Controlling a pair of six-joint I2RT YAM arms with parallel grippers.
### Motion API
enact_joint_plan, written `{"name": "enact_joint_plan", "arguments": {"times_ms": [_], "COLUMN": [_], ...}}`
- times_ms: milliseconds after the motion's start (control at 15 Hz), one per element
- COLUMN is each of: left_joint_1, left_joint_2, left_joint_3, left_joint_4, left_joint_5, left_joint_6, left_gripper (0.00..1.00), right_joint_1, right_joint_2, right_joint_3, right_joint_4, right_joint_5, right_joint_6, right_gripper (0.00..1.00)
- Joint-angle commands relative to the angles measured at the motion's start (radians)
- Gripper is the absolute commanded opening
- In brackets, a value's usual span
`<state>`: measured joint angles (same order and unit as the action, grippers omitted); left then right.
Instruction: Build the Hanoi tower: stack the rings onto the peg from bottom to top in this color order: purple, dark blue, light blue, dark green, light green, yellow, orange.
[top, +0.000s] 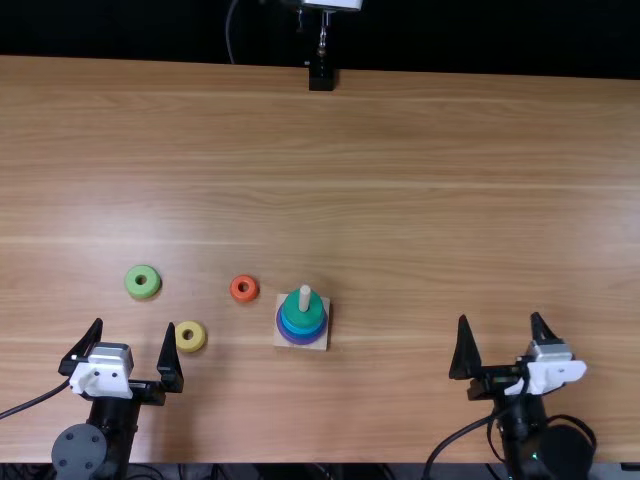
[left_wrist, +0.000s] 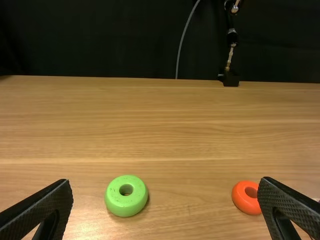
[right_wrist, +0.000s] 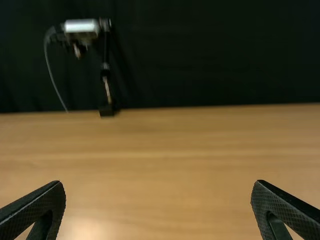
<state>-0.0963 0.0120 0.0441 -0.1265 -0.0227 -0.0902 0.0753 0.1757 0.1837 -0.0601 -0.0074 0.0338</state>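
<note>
At the near side of the desk (top: 450, 200) are two grippers: the left gripper (top: 135, 325) has its jaws open and empty, and the right gripper (top: 500, 318) the same. Near the left one lies one yellow ring (top: 190, 336). To the right of it stands one wooden base (top: 280, 341) with one upright peg (top: 304, 293). On the peg, the purple ring (top: 300, 340) is lowest and the dark green ring (top: 292, 312) uppermost; how many blue rings are between, I cannot tell. Farther lie one orange ring (top: 244, 288), partly hidden by a finger in the left wrist view, and one light green ring (top: 142, 281). At the far edge, one black stand (top: 320, 77) is cut off above.
</note>
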Motion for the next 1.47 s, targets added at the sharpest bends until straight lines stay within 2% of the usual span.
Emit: {"name": "enact_joint_plan", "arguments": {"times_ms": [0,333,1400], "left_joint_1": [0.009,0.009,0.009], "left_joint_2": [-0.012,-0.012,-0.012], "left_joint_3": [-0.044,-0.044,-0.044], "left_joint_4": [-0.010,-0.010,-0.010], "left_joint_5": [0.001,0.001,-0.001], "left_joint_6": [0.007,0.007,0.006], "left_gripper": [1.00,1.00,1.00], "right_joint_1": [-0.017,-0.080,-0.074], "right_joint_2": [-0.039,-0.137,-0.176], "right_joint_3": [-0.064,-0.170,-0.170], "right_joint_4": [0.007,-0.002,-0.018], "right_joint_5": [-0.005,-0.007,-0.007], "right_joint_6": [-0.008,-0.015,-0.017], "right_gripper": [1.00,1.00,1.00]}}
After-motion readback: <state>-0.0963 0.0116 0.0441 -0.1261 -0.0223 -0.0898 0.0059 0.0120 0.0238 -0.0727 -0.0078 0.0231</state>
